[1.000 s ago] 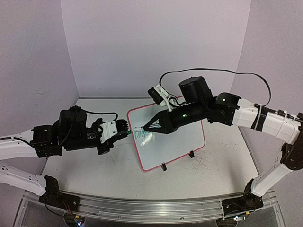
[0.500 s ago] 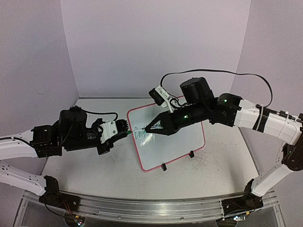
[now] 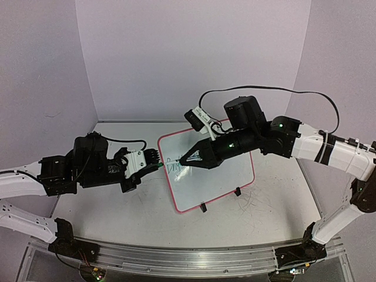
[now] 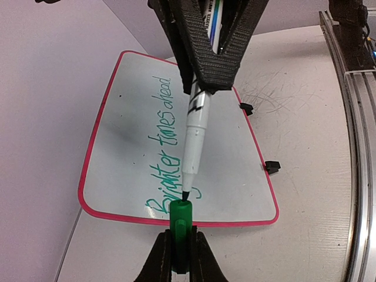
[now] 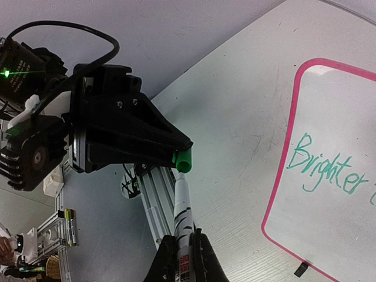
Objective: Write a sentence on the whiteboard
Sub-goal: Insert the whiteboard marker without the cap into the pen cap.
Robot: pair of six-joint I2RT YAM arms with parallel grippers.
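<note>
The whiteboard [image 3: 217,176], white with a pink frame, lies tilted on the table between the arms. On it runs the sentence [image 4: 166,141] in green cursive, "Brighter times ahead"; the right wrist view shows only "Brighter" [image 5: 323,167]. My left gripper [image 4: 180,238] is shut on a green marker cap [image 4: 180,214], its mouth facing the board's left edge. My right gripper [image 5: 183,244] is shut on the white marker [image 5: 182,205]. The marker's dark tip sits right at the mouth of the cap [image 5: 183,160]. From above, both grippers meet at the board's left edge [image 3: 170,161].
Two small black feet [image 3: 203,207] [image 3: 237,191] stick out along the board's near edge. An aluminium rail [image 3: 194,258] runs along the table's front. Purple walls close in the back and sides. Scuff marks [image 3: 258,202] cover the table on the right.
The right arm has shifted slightly, drawing the marker back from the cap. The left arm and the whiteboard have stayed put.
</note>
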